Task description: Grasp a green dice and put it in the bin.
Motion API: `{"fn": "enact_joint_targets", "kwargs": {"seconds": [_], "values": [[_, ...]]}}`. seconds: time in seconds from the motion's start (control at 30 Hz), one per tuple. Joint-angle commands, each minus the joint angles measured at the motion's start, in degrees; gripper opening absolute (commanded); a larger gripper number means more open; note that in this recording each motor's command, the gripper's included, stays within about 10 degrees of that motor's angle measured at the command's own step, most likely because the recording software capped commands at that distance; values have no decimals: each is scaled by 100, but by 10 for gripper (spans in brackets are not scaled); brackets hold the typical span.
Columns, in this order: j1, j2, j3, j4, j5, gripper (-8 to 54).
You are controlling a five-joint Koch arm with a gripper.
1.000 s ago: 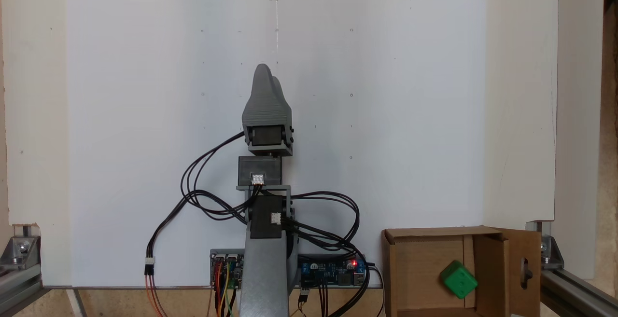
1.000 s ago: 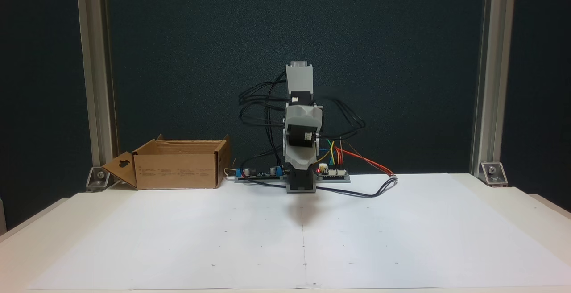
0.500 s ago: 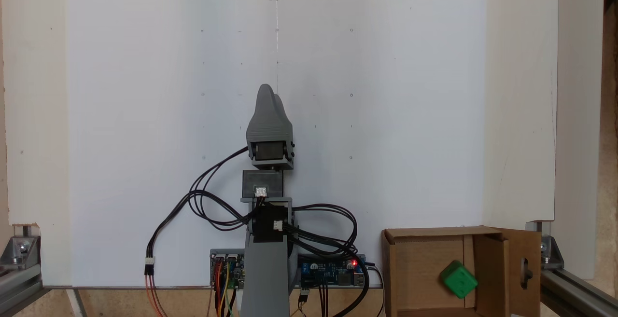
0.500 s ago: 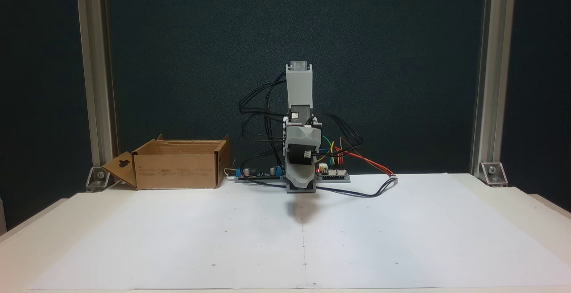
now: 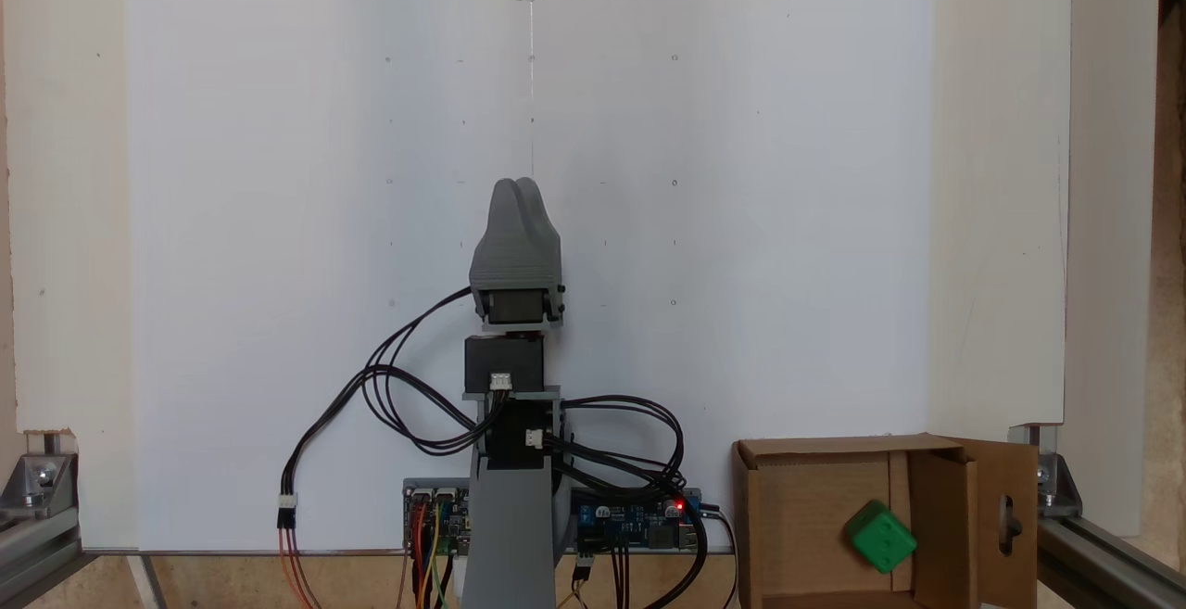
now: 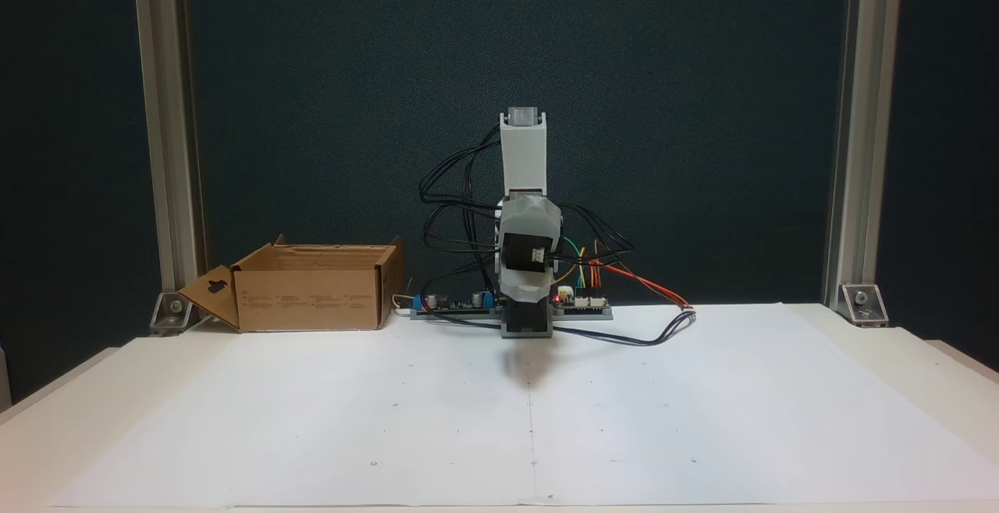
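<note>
Green dice (image 5: 882,537) inside the bin (image 5: 806,498), on its floor, toward the inner flap on the bin's right side in a fixed view, tilted so one corner points down-left. Bin a brown cardboard box, flaps upright, the flap with cut-out handle hole (image 5: 1007,524) splayed outward; in a fixed view the bin (image 6: 312,294) at the far left of the arm base, resting on the tabletop (image 6: 858,341) edge beside an aluminium frame post (image 6: 168,130), dice hidden by the box wall there. Gripper (image 5: 519,184) well apart from the bin, over the white paper sheet (image 5: 278,220), straight out from the arm base (image 5: 511,535). Jaws pressed together, two rounded tips side by side with no gap, nothing held. In a fixed view the gripper (image 6: 529,315) pointing down just in front of the arm base, tip well above the paper, jaws seen end-on so gap not readable there. Arm folded: upper link upright above the base, wrist servo hanging in front. Black cables (image 5: 389,386) looped to the left of the arm, more looped right toward the controller board (image 5: 639,516) with red LED lit. Coloured wires (image 6: 624,275) trailing from the board away from the bin. Dark backdrop (image 6: 702,107) behind the arm.
</note>
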Motion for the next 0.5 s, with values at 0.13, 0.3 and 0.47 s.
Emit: {"fn": "enact_joint_targets", "kwargs": {"seconds": [0.13,0.3,0.47], "values": [[-9,615,220,-642,185,444],[-9,615,396,-861,176,445],[-18,615,404,-861,176,447]]}}
